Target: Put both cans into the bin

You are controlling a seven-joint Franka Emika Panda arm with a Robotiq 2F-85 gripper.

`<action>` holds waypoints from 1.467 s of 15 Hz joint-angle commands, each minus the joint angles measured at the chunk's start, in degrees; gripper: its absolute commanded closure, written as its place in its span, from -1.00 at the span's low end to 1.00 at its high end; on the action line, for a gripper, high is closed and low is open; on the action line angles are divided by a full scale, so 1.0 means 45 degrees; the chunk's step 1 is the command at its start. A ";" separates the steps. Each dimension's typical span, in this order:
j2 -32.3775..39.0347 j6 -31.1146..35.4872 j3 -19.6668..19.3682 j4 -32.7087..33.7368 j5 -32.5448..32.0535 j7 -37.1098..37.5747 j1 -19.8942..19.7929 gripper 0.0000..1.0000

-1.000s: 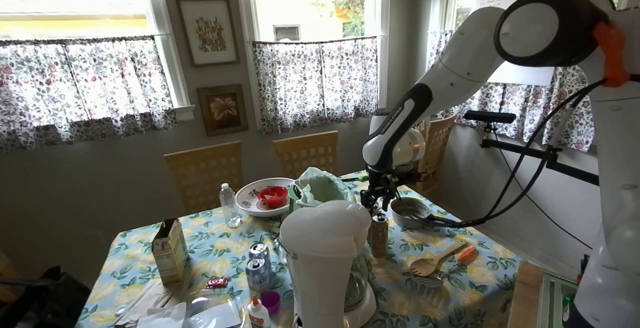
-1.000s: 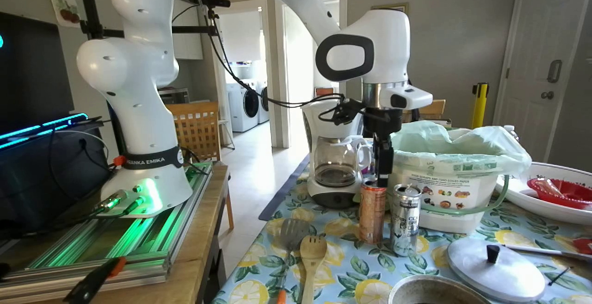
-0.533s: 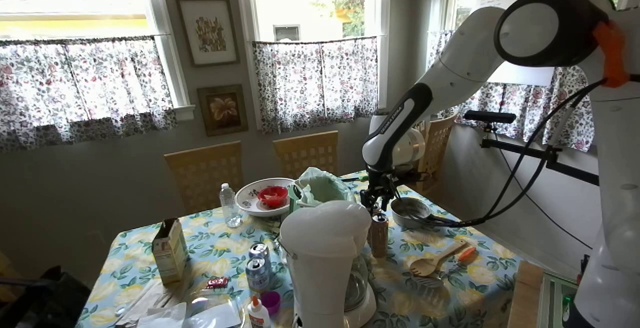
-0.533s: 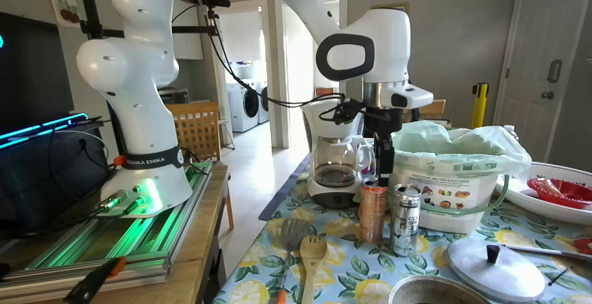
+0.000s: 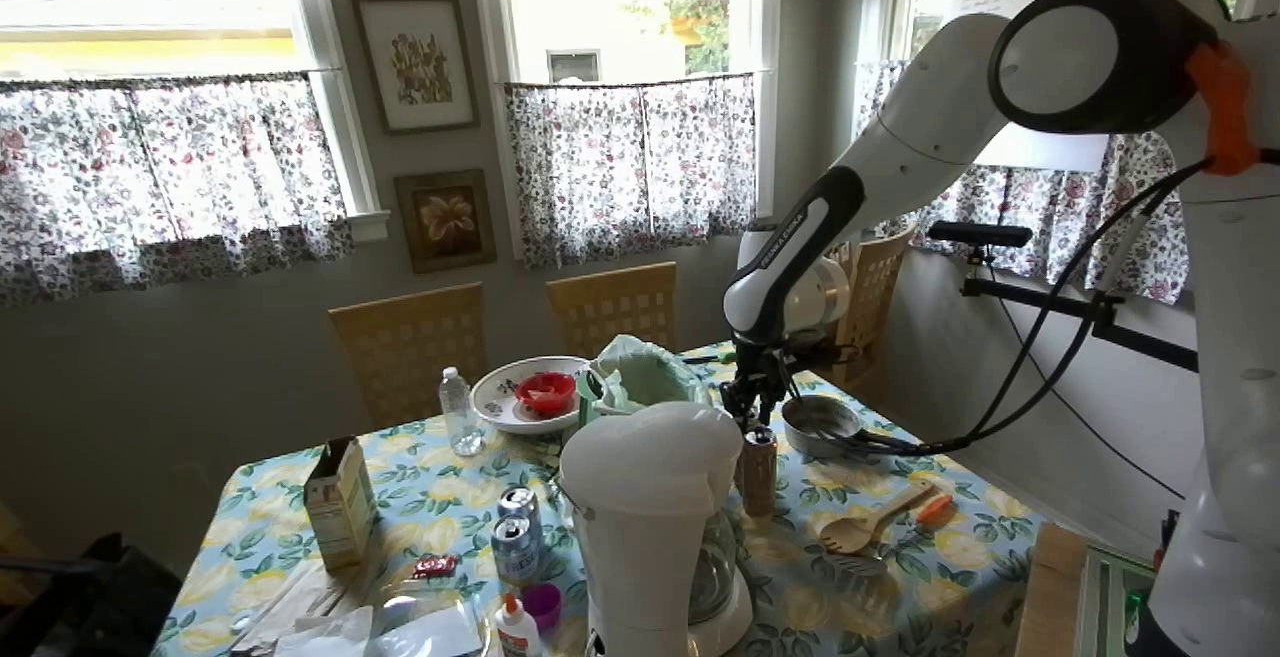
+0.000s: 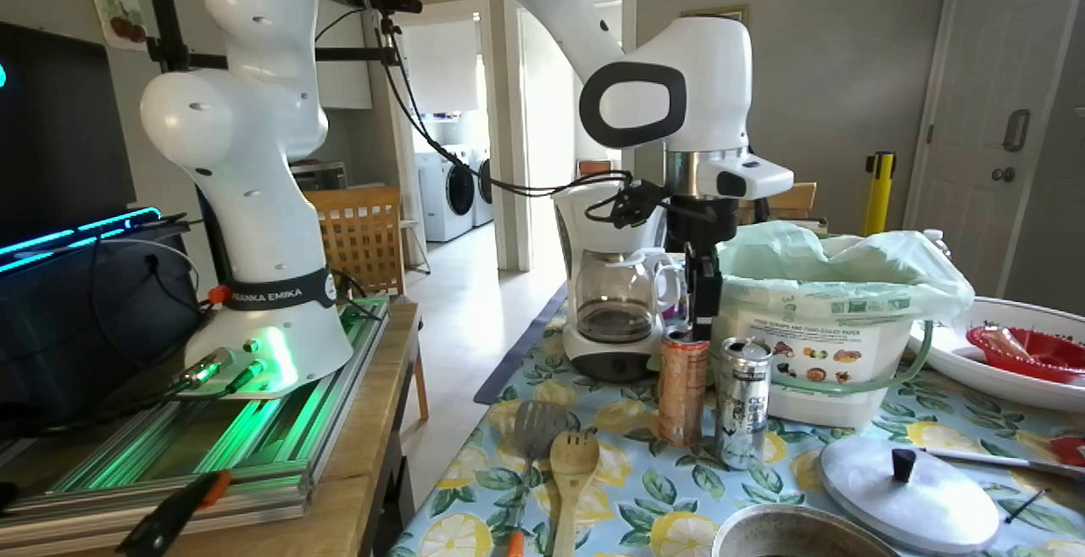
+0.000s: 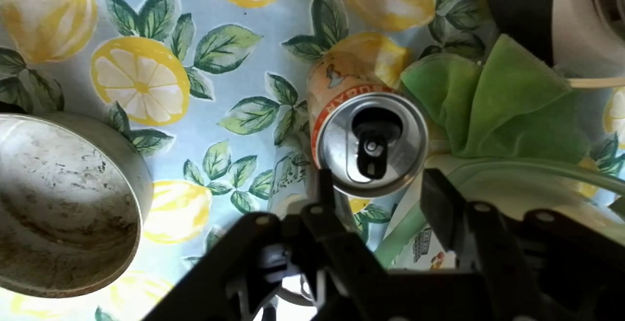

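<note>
Tool (image 7: 378, 183) seemingly astride orange can (image 6: 681, 394)

Daylight overexposes the windows (image 5: 620, 27); the wall (image 5: 230, 367) below is dim. The wrist view shows the gripper (image 7: 378, 184) dark, slightly blurred.

The arm (image 5: 925, 122) is white, with black cables (image 5: 935, 449) and black, screw-studded fingers (image 7: 439, 199).

Silver can (image 6: 744, 409) and bin (image 6: 809, 345) crowd the orange can (image 6: 682, 392) (free toward the spatula (image 6: 539, 430)).
</note>
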 commanded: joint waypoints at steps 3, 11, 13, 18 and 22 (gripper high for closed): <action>-0.0077 -0.0351 0.0164 0.0044 0.0169 -0.0156 -0.0182 0.05; -0.0191 -0.0577 0.0139 -0.0073 0.0231 -0.0169 -0.0265 0.16; -0.0201 -0.0572 0.0139 -0.0081 0.0228 -0.0160 -0.0285 0.25; -0.0187 -0.0598 0.0132 -0.0058 0.0203 -0.0124 -0.0295 1.00; -0.0236 -0.0630 0.0128 -0.0013 0.0193 -0.0097 -0.0279 1.00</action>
